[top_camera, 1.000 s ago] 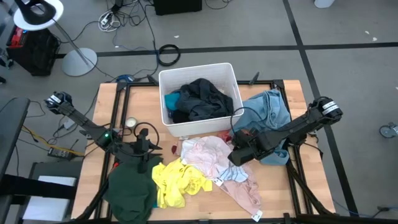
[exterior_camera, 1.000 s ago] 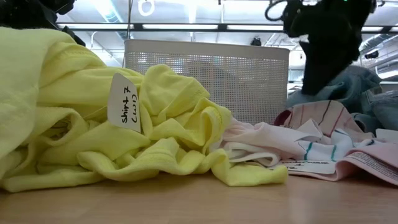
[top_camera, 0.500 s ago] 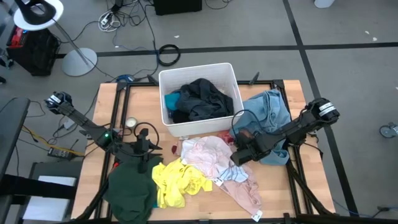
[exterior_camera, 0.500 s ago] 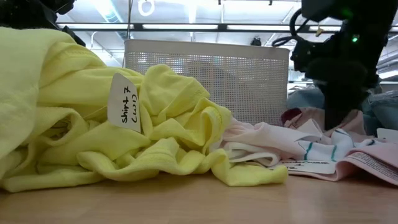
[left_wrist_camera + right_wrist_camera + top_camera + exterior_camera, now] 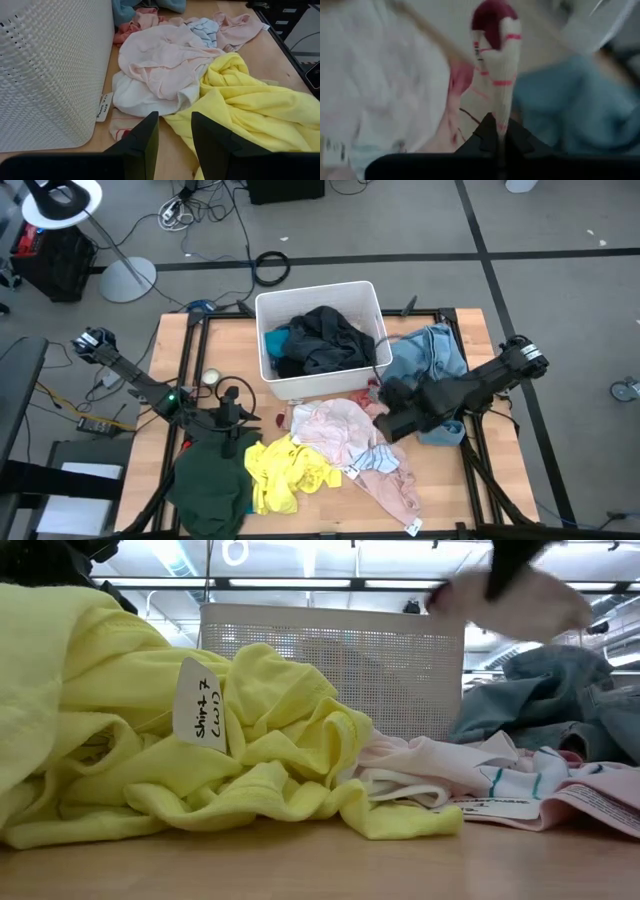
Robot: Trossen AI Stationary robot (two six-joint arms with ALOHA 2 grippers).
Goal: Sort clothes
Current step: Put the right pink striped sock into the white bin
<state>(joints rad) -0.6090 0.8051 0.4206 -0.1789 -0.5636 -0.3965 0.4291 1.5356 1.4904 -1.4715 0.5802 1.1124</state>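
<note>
Cream, red-striped sock with maroon toe [image 5: 496, 65] pinched in the shut right hand [image 5: 496, 136], lifted above the pink garments [image 5: 335, 425] and denim [image 5: 430, 355] on the bench [image 5: 445, 485]. Left hand [image 5: 172, 142] part open, empty, low beside yellow shirt [image 5: 250, 107] and white bin [image 5: 318, 298]

bins [image 5: 320, 298]: 1; arms: 2; yellow garments [image 5: 285, 472]: 1; green garments [image 5: 208, 480]: 1

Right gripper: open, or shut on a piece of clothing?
Shut on clothing. In its wrist view the right gripper pinches a cream, red-striped garment with a maroon end, lifted beside the white bin.
</note>
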